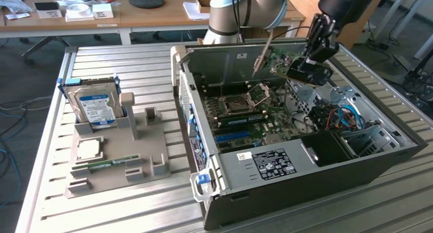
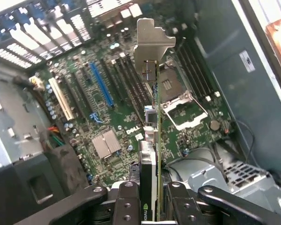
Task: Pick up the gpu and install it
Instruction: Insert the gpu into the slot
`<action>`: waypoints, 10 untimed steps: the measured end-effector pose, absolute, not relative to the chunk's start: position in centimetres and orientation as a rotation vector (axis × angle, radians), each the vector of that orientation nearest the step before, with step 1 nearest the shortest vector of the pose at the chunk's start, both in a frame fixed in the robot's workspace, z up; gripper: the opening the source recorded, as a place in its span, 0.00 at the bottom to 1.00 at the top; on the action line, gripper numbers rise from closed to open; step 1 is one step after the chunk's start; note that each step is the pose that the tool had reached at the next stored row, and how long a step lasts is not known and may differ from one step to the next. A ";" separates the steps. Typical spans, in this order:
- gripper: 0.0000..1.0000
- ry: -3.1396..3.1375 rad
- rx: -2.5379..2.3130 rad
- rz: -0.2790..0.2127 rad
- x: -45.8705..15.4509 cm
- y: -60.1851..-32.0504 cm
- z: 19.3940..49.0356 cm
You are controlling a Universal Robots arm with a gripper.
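1. Holding one end of the gpu (image 2: 155, 140), the gripper (image 2: 152, 208) is pinched on the card. The card hangs edge-on in the air above the motherboard (image 2: 84, 117), inside the open case (image 1: 304, 192) on the surface (image 1: 121, 61), and touches nothing else.
2. The grip is at one end only, and the metal bracket (image 2: 152, 40) sits at the far end. A knock there could make the card pivot between the jaws and end up tilted.
3. The card hangs between the blue slot (image 2: 100, 84) and the CPU socket (image 2: 178, 101), and is not clearly lined up with any slot. If it came down out of line, its edge would probably land on board parts or the open socket and could bend contacts.
4. The bracket could catch on the case wall on the way down. That would lever the card against the jaws.
5. Loose cables (image 1: 341, 116) lie near the gripper in the exterior view, so a sideways move could snag them.
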State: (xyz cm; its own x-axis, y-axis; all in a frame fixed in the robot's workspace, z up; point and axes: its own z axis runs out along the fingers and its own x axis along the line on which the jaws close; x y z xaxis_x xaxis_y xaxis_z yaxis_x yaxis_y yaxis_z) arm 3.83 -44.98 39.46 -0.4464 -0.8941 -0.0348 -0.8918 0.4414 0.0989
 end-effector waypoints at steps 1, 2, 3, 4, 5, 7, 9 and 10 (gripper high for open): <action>0.27 -2.634 1.661 -0.160 3.8 -45.0 39.4; 0.27 -2.620 1.681 -0.159 3.8 -45.0 39.4; 0.27 -2.606 1.702 -0.159 3.8 -45.0 39.4; 0.27 -2.591 1.723 -0.159 3.8 -45.0 39.4; 0.27 -2.574 1.746 -0.158 3.8 -45.0 39.4; 0.27 -2.542 1.790 -0.157 3.8 -45.0 39.3; 0.27 -2.515 1.825 -0.156 3.8 -45.0 39.3; 0.27 -2.511 1.831 -0.156 3.8 -45.0 39.3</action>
